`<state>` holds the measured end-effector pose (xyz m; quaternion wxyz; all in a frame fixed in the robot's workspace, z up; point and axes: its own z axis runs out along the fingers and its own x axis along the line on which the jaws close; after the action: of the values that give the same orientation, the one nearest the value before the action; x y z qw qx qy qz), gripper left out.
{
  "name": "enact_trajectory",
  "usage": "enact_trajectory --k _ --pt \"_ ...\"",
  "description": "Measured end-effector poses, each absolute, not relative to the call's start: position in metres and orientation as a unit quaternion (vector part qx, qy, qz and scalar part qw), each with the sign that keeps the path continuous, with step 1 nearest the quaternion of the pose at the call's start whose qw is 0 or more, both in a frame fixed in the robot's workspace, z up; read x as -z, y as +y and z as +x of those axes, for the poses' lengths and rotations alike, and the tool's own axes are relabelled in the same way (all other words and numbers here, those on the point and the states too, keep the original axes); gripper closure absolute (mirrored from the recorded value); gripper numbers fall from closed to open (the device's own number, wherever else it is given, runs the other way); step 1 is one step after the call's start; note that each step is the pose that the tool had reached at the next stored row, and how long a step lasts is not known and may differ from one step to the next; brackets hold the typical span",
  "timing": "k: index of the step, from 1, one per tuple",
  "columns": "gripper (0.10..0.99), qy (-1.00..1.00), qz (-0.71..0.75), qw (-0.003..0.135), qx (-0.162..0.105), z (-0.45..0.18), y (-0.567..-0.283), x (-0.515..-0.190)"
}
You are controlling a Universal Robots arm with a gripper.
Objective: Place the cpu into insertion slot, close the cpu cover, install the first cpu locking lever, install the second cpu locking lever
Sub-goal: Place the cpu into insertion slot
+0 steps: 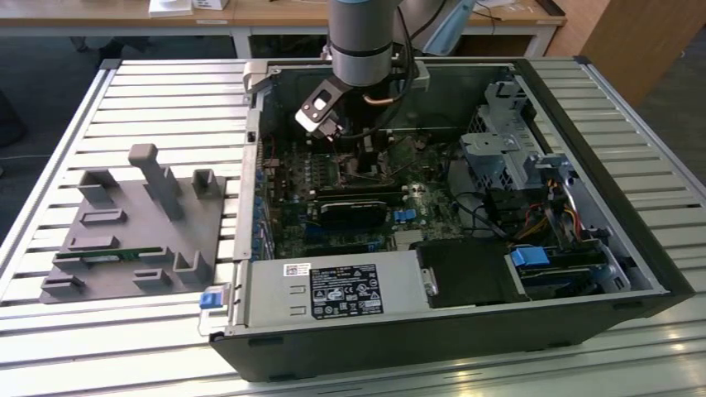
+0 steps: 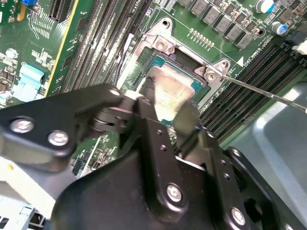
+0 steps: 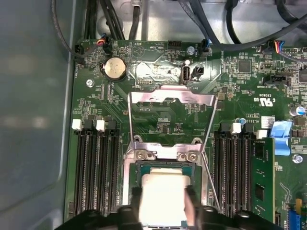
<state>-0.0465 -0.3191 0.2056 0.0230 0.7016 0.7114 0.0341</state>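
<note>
You are at step one: the gripper (image 3: pixel 163 210) is open around the cpu (image 3: pixel 165 189) in the insertion slot (image 3: pixel 163 166), so seating likely demands square alignment.

Slatted metal table (image 1: pixel 165 91); wooden desk (image 1: pixel 276 12) behind; dark floor (image 1: pixel 45 74); even light.

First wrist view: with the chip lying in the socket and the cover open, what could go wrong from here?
The black gripper is open around the flat square silver cpu in the dark square insertion slot; slight misalignment could leave it tilted on the rim. The thin metal locking lever runs close beside the gripper and might snag.
</note>
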Motion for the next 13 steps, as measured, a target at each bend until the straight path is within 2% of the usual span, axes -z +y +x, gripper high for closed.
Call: enact_trajectory --k 1,2,4,5,7,8,9,13 --pt "0.667 0.711 0.702 0.023 -0.034 -0.0466 -0.3193 -0.206" --pt "0.667 0.711 0.702 0.023 -0.034 -0.0466 -0.3194 -0.2065" --pt "0.784 0.711 0.702 0.022 -0.033 -0.0458 -0.3193 -0.2068" --pt "0.784 0.711 0.702 0.021 -0.032 -0.0453 -0.3194 -0.2068" --pt "0.902 0.711 0.702 0.02 -0.031 -0.0443 -0.3194 -0.2069" --pt "0.902 0.711 0.702 0.02 -0.031 -0.0442 -0.3194 -0.207" --pt "0.961 0.711 0.702 0.02 -0.031 -0.0442 -0.3194 -0.207" --pt "0.98 0.711 0.702 0.02 -0.031 -0.0441 -0.3194 -0.2077"
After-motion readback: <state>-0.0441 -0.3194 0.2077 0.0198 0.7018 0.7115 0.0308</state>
